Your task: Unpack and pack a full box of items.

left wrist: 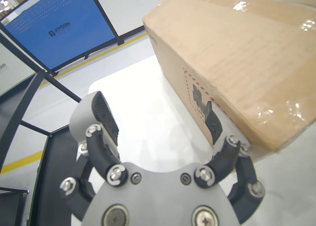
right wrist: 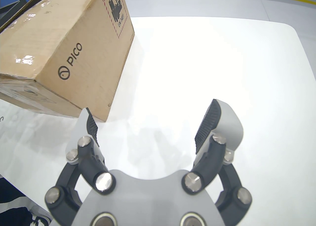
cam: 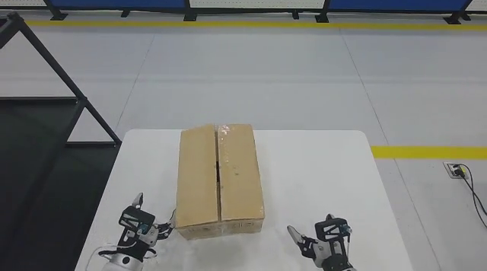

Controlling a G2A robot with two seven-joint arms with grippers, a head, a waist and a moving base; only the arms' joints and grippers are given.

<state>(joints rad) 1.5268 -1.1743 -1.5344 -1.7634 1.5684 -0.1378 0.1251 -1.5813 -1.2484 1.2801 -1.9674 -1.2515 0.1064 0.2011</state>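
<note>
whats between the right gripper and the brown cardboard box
Nothing but a bare stretch of the white table lies between the open right gripper and the brown cardboard box, as the right wrist view shows.

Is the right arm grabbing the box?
No, its jaws are wide open over the white table, and the box sits apart from them.

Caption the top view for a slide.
Cardboard box on white table, left tool and right tool open by its near end.
</note>
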